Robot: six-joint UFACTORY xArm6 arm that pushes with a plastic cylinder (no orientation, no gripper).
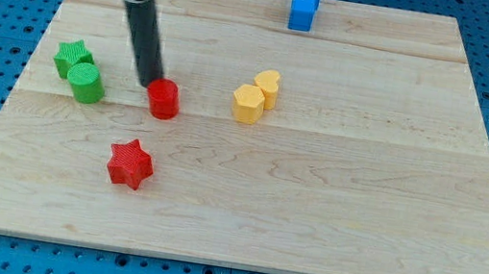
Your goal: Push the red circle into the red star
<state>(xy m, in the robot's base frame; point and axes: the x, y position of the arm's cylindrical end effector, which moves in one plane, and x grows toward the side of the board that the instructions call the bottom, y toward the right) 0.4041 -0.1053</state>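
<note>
Tip (150, 83): touching red circle's upper-left edge; plain rod tool, gripping nothing.
Red circle (164, 99): sitting on tabletop (361, 203), above red star.
Red star (130, 163): lying apart, toward view's bottom.

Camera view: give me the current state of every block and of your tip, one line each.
My tip: down at the red circle's upper-left edge, seemingly touching.
Red circle: upright, apart from the star.
Red star: flat, alone, toward the view's bottom of the circle.
Green star: touching the green cylinder.
Green cylinder: upright.
Yellow hexagon: against the yellow heart.
Yellow heart: upright.
Blue blocks: two together at the board's top edge, shapes unclear.
</note>
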